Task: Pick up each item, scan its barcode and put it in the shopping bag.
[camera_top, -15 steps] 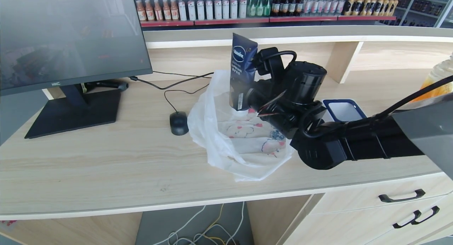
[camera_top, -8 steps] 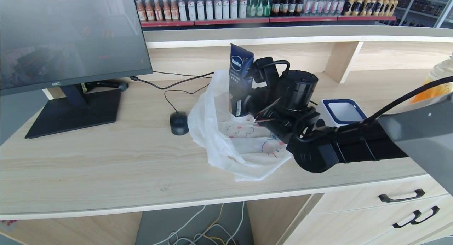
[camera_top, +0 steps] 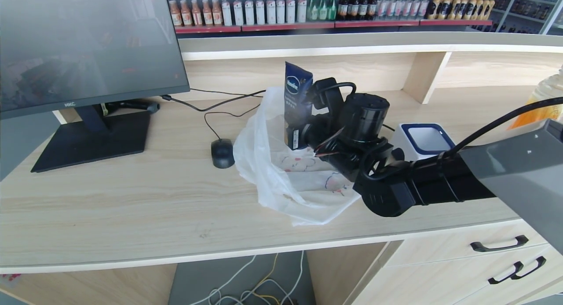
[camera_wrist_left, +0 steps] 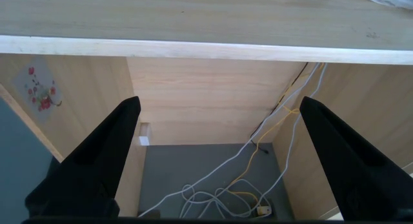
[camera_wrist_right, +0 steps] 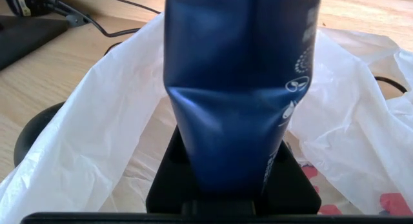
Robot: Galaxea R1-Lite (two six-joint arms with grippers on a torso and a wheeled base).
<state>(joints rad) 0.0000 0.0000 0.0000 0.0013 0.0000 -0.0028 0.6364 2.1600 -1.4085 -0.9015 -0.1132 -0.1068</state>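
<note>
I am holding a dark blue tube (camera_top: 297, 98) upright in my right pincer (camera_top: 302, 137), just above the centre of the head view. The pincer is pinching the tube's lower part from both sides, so the flat crimped end is pointing up and the barcode low on the tube is facing outward.

The tube is hanging over the open mouth of the white plastic shopping bag (camera_top: 272, 173), not touching it. The bag is lying slumped on the table (camera_top: 132, 208) at the centre of the frame, its back wall standing up behind the tube and its opening gaping toward my arm. I judge that I am holding the tube vertical so it can go straight down through that opening without snagging the thin plastic.

The scanner (camera_top: 422, 140), a white box with a blue rim, is sitting right of centre, just beside my forearm and apart from the tube. Since the tube is over the bag and not over the scanner, I am judging this to be the bagging step.

My left pincer (camera_wrist_left: 219, 108) is hanging spread wide and empty, low by the table's front edge, out of the way.

A monitor (camera_top: 83, 45) is standing at upper left, and a mouse (camera_top: 222, 153) is resting just left of the bag.
</note>
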